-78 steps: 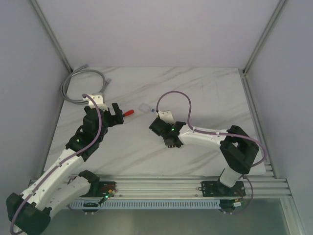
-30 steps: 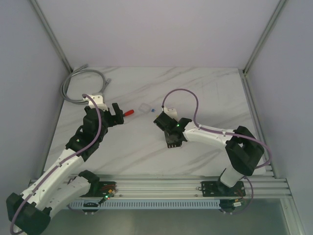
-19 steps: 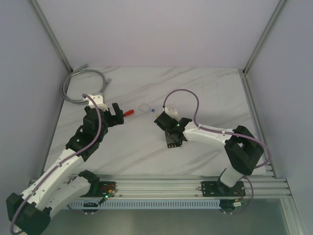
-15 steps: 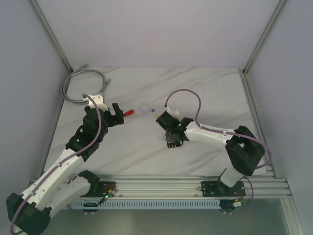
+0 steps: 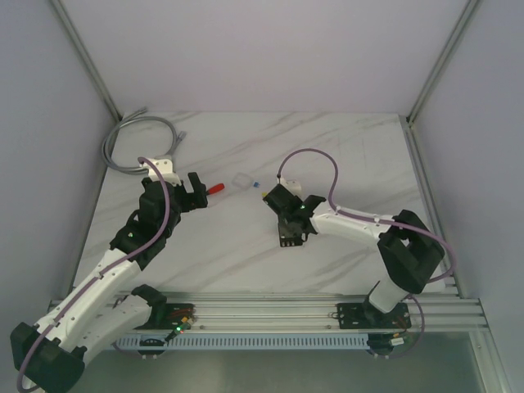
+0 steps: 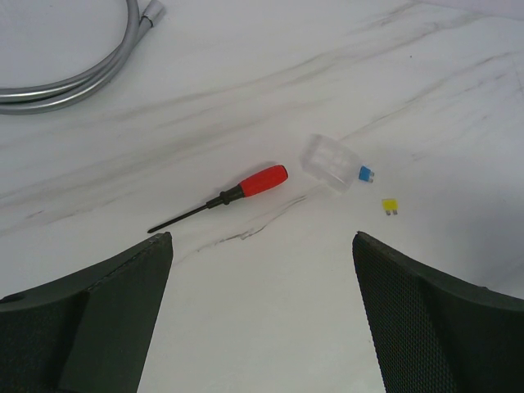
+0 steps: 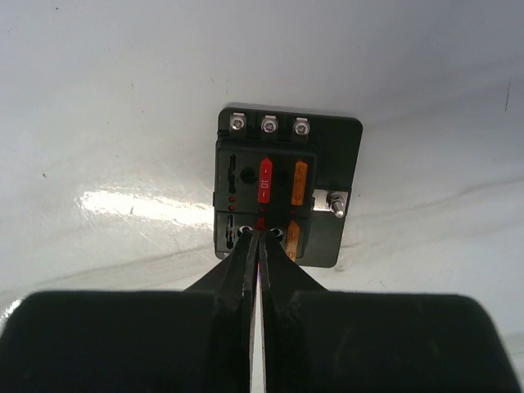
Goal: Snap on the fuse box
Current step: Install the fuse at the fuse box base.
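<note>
The fuse box [image 7: 286,196] is a small black square block lying flat on the marble table, with a red fuse and two orange fuses in its slots. It also shows in the top view [image 5: 286,238]. My right gripper [image 7: 262,233] points down at its near slot row, shut on a small red fuse whose tip shows between the fingertips at the box. In the top view my right gripper [image 5: 289,227] is right over the box. My left gripper [image 6: 262,246] is open and empty, above bare table, short of the clear cover [image 6: 332,160].
A red-handled tool [image 6: 254,182] lies left of the clear cover [image 5: 242,179]. A blue fuse [image 6: 365,173] touches the cover and a yellow fuse [image 6: 390,205] lies beside it. A grey cable [image 5: 135,139] coils at the back left corner.
My right gripper has turned a little, staying down at the fuse box. The left arm has not moved.
</note>
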